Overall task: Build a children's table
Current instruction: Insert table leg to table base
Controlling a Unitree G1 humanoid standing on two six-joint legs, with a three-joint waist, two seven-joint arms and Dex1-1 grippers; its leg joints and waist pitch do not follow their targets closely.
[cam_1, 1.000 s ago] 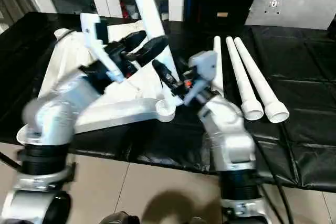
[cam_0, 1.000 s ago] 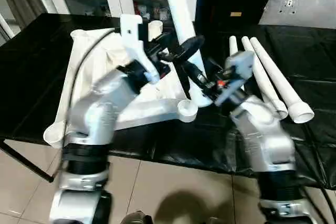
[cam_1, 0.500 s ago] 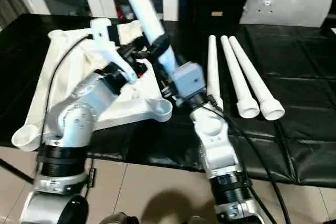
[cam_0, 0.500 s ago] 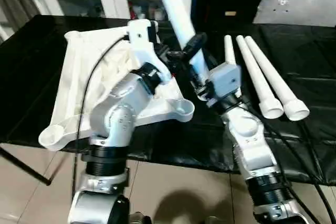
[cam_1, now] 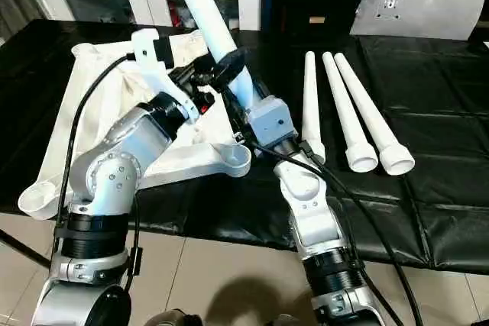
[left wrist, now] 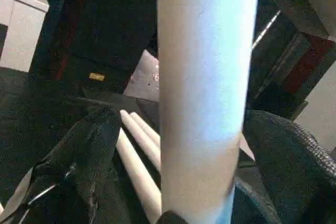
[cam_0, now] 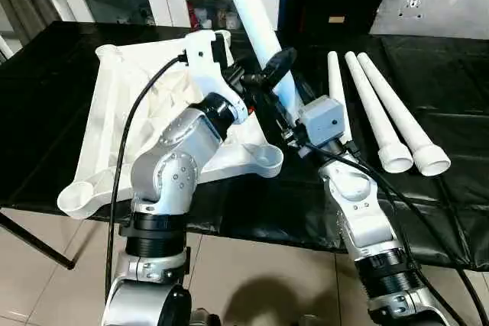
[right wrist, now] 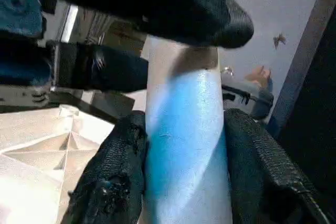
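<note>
The white table top lies upside down on the black counter, ribs showing. One white leg rises tilted from near the top's right edge — the right gripper is clamped on its lower part, a finger on each side. The left gripper straddles the same leg higher up, fingers spread wide. Three more legs lie side by side on the counter to the right.
</note>
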